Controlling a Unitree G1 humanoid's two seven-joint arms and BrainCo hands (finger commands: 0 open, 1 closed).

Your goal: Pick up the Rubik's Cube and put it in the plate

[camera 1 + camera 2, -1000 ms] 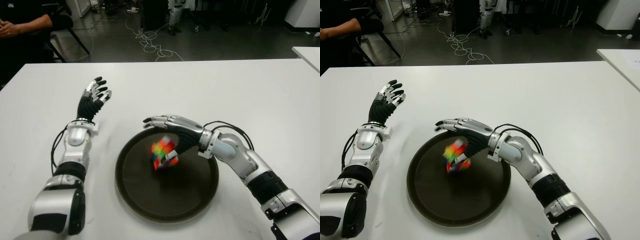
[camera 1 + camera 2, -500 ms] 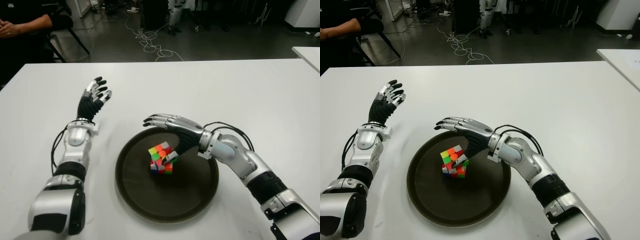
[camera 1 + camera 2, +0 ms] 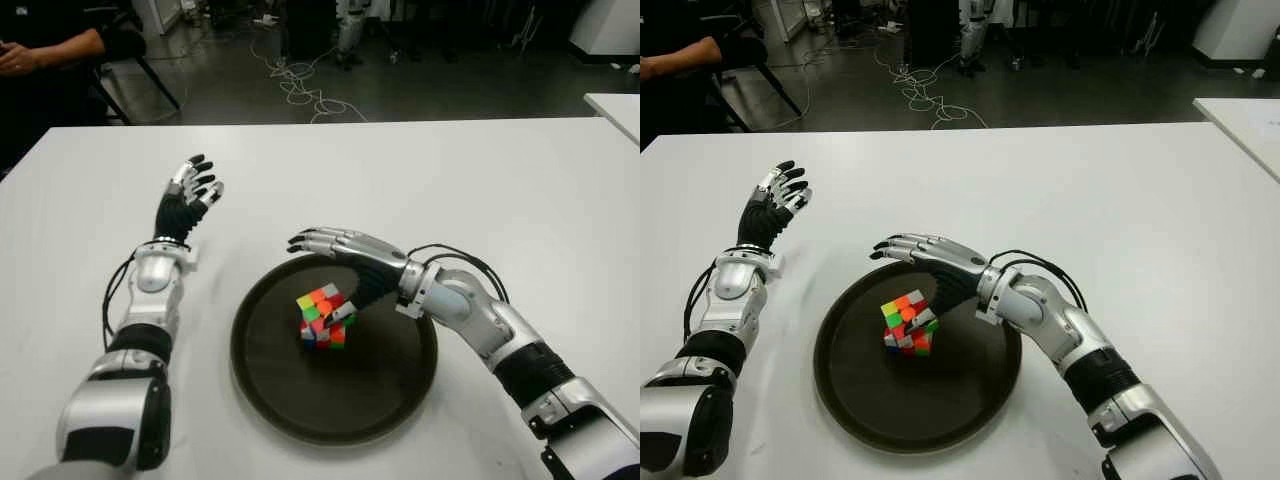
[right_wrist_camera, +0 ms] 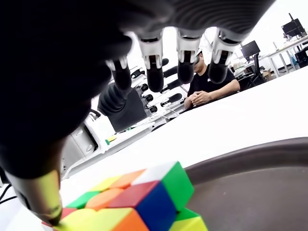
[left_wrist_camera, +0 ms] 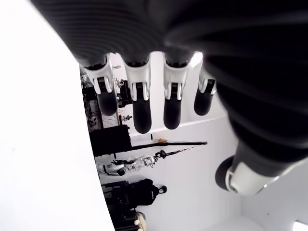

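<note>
We see the multicoloured Rubik's Cube [image 3: 325, 317] sitting inside the round dark brown plate [image 3: 290, 400], a little toward the plate's far side, with its layers twisted out of line. The plate lies on the white counter [image 3: 500, 190] in front of the robot.

The right hand [image 3: 345, 258] hovers over the far rim of the plate, just above and beside the cube. Its 4 long fingers [image 3: 310, 240] are stretched out nearly flat and spread, pointing toward the robot's left, and they hold nothing. In the right wrist view the thumb tip sits right at the cube's edge [image 4: 144, 202]; we cannot tell whether it touches it.

The left hand [image 3: 185, 200] shows to the left of the plate, well apart from it, above the bare counter. Its fingers [image 5: 139, 103] are extended and relaxed, with nothing in them.

At the far left corner, beyond the counter, a person [image 3: 55, 45] in dark clothing sits with hands together. Loose cables [image 3: 300, 80] lie on the dark floor behind the counter.
</note>
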